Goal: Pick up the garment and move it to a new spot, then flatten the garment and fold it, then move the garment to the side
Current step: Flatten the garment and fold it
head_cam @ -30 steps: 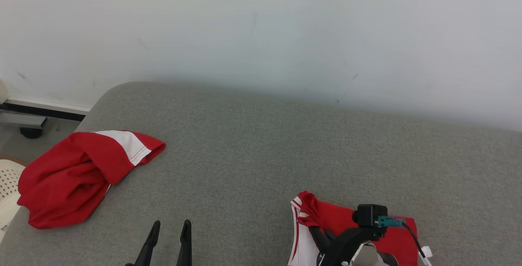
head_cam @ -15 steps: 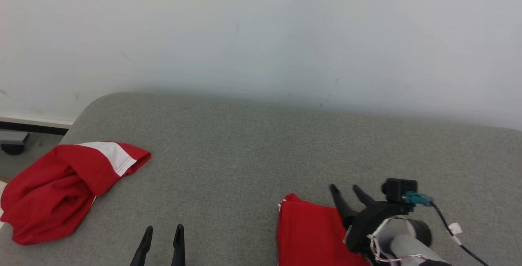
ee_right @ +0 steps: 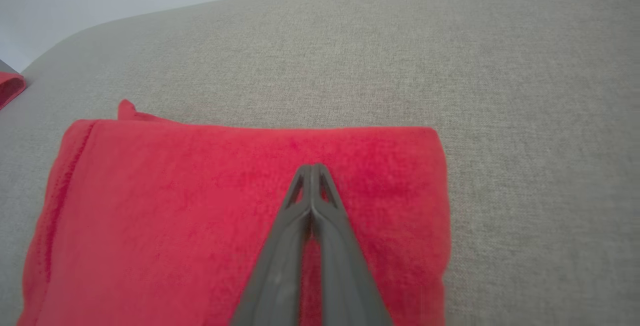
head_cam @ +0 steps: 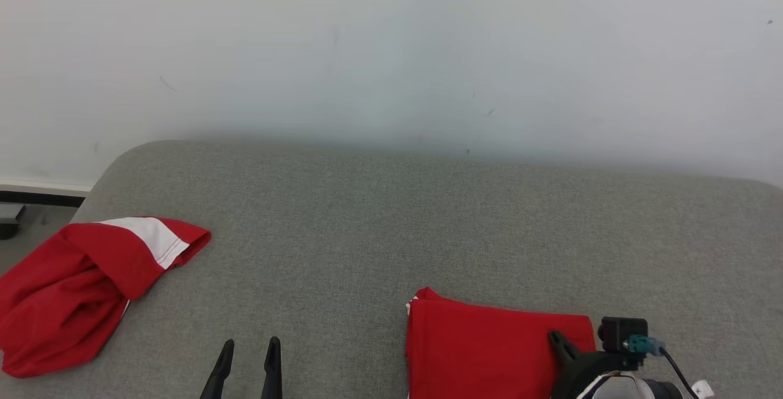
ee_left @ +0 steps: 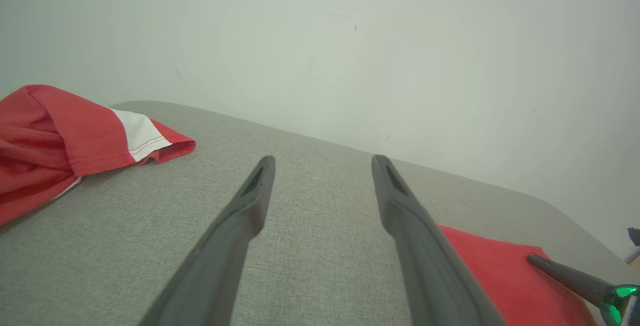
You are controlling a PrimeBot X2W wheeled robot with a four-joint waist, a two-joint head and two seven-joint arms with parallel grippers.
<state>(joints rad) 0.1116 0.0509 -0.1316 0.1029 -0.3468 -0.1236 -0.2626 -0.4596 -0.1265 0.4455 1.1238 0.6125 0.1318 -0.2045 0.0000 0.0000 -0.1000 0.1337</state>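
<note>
Far left: crumpled red garment with a white panel (head_cam: pixel 79 292), heaped on the grey woven fabric surface (head_cam: pixel 367 215) and reaching its left edge. The white band with red stitching faces up, on the wall side of the heap. Same heap at left in the left wrist view (ee_left: pixel 55 141), and a sliver of it at the left edge of the right wrist view (ee_right: pixel 9 88).

Bottom, left of centre: left gripper (head_cam: pixel 251 343), two long dark fingers spread apart, nothing between them, above bare grey fabric and well apart from both garments. In the left wrist view (ee_left: pixel 324 161) the gap is wide and shows just surface and wall.

Centre: bare grey surface. Plain white wall (head_cam: pixel 391 50) behind it, with a few small dark marks.

Right of centre: folded red cloth garment (head_cam: pixel 483 350), flat on the surface at the bottom of the head view. It is a neat rectangle with a small corner poking up at its far left and a thin white edge down its left side. It also shows in the left wrist view (ee_left: pixel 500 276) and the right wrist view (ee_right: pixel 175 216).

Right: right gripper (head_cam: pixel 553 333), fingers pressed together and gripping nothing, over the right part of the folded garment. In the right wrist view (ee_right: pixel 311 167) the tips meet over red cloth, short of the far fold edge. Cannot tell if they touch the cloth. Black wrist camera with a teal plug (head_cam: pixel 624 333) sits just right of the fingers.
</note>
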